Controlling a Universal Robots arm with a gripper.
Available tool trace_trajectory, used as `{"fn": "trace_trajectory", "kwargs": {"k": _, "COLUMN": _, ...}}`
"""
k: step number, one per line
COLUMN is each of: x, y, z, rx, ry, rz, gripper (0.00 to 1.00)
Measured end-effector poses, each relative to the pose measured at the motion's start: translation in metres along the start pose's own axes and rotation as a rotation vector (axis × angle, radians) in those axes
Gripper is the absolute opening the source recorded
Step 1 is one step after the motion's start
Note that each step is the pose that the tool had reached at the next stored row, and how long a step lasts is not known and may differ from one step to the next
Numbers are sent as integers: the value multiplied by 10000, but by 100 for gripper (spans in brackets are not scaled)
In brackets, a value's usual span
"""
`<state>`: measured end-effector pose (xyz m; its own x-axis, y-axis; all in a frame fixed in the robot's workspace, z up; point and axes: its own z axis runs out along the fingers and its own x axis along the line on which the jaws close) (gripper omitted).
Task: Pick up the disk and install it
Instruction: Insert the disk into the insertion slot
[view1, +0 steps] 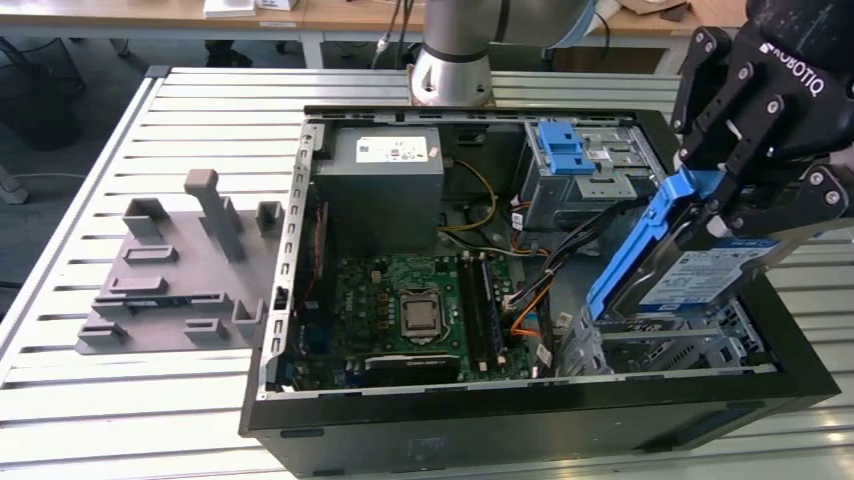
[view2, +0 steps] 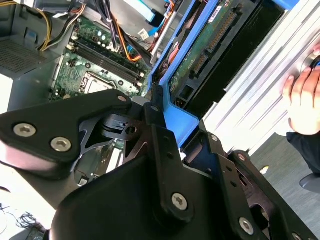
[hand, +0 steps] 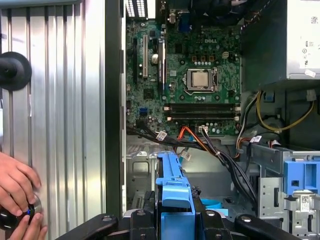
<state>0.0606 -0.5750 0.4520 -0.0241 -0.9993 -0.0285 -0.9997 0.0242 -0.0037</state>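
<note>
Here we go: my pincer (view1: 731, 205) is clamped tight on the upper end of the disk (view1: 701, 280) — it hangs tilted, lower end down, over the metal bay (view1: 667, 345) at the exterior view's right of the open case (view1: 534, 425). To seat it well, I reckon, the blue rails must run square to the bay and clear of the cables (view1: 581, 245) — no twisting. The count: one disk, one bay below it, one blue-latched cage (view1: 587, 160), one power supply box (view1: 387, 170), one motherboard (view1: 414, 300).
</note>
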Motion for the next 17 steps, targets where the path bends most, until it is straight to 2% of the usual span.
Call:
{"fn": "trace_trajectory", "kwargs": {"k": 11, "x": 2, "y": -17, "z": 8, "rx": 0, "ry": -2, "rz": 1, "gripper": 36}}
{"fn": "trace_trajectory", "kwargs": {"k": 17, "x": 2, "y": -56, "z": 35, "rx": 0, "ry": -1, "rz": 0, "gripper": 36}}
